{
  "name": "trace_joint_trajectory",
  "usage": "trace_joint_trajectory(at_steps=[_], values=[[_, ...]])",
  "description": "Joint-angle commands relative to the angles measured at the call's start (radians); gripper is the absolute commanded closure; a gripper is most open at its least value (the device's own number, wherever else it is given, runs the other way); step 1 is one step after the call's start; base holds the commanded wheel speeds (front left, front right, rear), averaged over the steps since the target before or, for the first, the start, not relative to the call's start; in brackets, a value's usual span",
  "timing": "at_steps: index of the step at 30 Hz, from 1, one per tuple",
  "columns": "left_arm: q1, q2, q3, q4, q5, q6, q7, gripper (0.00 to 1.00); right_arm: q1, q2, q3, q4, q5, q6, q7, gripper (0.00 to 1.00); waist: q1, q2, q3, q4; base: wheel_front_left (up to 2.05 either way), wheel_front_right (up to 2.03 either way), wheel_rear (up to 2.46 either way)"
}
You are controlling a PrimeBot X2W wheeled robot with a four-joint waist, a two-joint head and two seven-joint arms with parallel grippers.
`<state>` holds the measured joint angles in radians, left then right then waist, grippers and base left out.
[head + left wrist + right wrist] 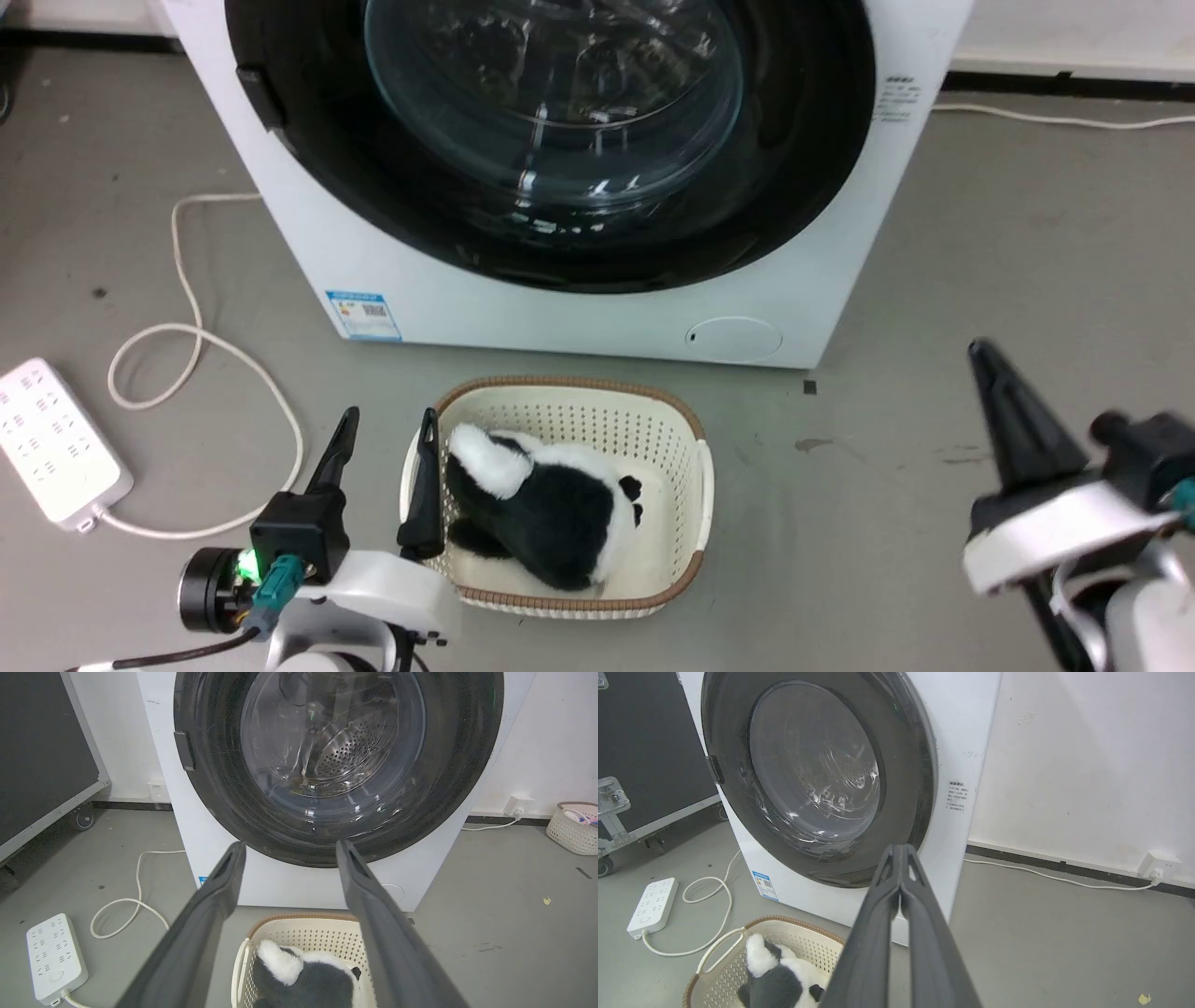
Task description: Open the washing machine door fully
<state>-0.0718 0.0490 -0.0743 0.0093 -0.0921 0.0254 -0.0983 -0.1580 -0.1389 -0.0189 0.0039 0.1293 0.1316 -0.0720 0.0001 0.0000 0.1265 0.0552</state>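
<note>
Washing machine door [560, 112] closed against the white machine front, far side of the basket [695, 439], well apart from both grippers, left gripper [390, 415] spread wide at near left, right gripper [899, 851] pinched together, empty, near right, left wrist view adds the perforated steel drum [355, 751] behind the glass, right wrist view a wall socket [1157, 863]

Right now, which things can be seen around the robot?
washing machine: one, white, straight ahead
washing machine door: one, glossy black, glass centre, looks closed
laundry baskets: two, one cream, floor before the machine, another by the wall at far right
plush toy: one, black and white, inside the near basket
power strip: one, white, floor at left
cable: one, white, looped beside the strip
left end effector: one, dark, open, near basket's left side
right end effector: one, dark, shut, empty, at right
</note>
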Motion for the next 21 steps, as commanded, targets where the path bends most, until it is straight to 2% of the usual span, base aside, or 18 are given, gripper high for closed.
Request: trace_joint_trajectory(at_steps=[1,5,11,21], values=[[-0.020,0.001,-0.005,-0.002,-0.008,0.005,-0.009,0.00,-0.027,-0.010,-0.005,0.004,0.015,0.000,0.000,1.00,-0.0001,0.0000,0.008,0.006,0.00,0.00,0.00],[-0.033,0.001,-0.013,-0.006,-0.015,0.009,-0.017,0.00,-0.082,-0.017,-0.025,0.015,0.077,0.000,0.021,1.00,-0.0001,0.0000,0.029,0.019,0.00,0.00,0.00],[-0.051,0.001,-0.024,-0.015,-0.031,0.018,-0.030,0.00,-0.190,-0.024,-0.082,0.068,0.189,0.000,0.108,1.00,-0.0001,0.0000,0.061,0.040,0.00,0.00,0.00],[-0.074,0.001,-0.033,-0.030,-0.056,0.026,-0.050,0.00,-0.394,-0.016,-0.162,0.185,0.276,-0.001,0.229,1.00,-0.0001,0.0000,0.128,0.068,0.00,0.00,0.00]])
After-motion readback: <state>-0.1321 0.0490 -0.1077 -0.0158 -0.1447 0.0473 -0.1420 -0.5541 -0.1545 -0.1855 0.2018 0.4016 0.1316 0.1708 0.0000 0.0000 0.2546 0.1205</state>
